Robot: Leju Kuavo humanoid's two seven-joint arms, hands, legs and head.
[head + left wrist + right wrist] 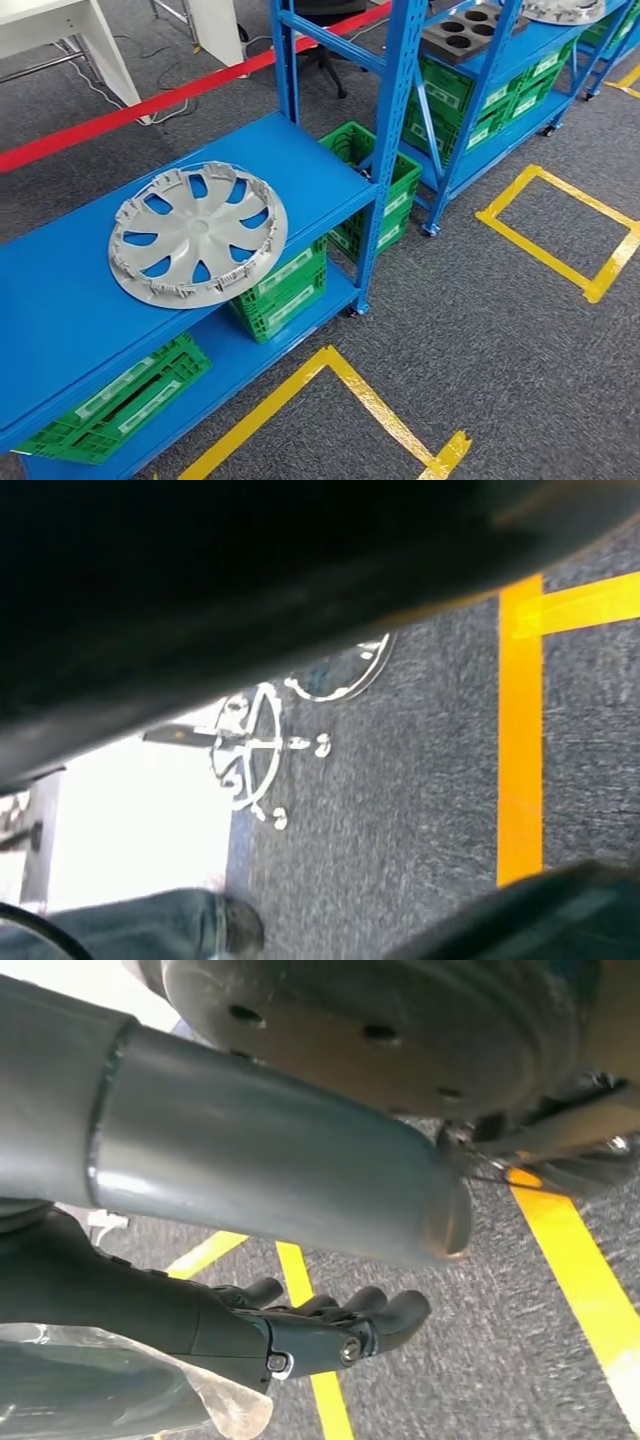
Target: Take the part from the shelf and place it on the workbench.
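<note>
Head view gives me the blue shelf [68, 290] first, running across the left of the picture, with grey carpet and yellow floor tape [355, 390] in front of it and green crates [283, 290] on its lower level. The part I'm after is the grey wheel cover [198, 234], lying flat on the shelf's upper level with its ribbed inner face up and its near edge close to the shelf's front lip. No worktop shows from here, so I judge the task hardly begun: the cover has not been picked up.

In the right wrist view my right robot hand [332, 1325] hangs low over the carpet, fingers loosely extended and holding nothing. Of the left robot hand I cannot tell the state; its wrist camera looks down at carpet and tape past dark shapes.

I expect the cover to be light, thin moulded plastic, stiff enough to lift flat but springy, with small clips round the rim that could snap. I would grip it at the rim, from opposite sides with both hands, or through a spoke opening.
</note>
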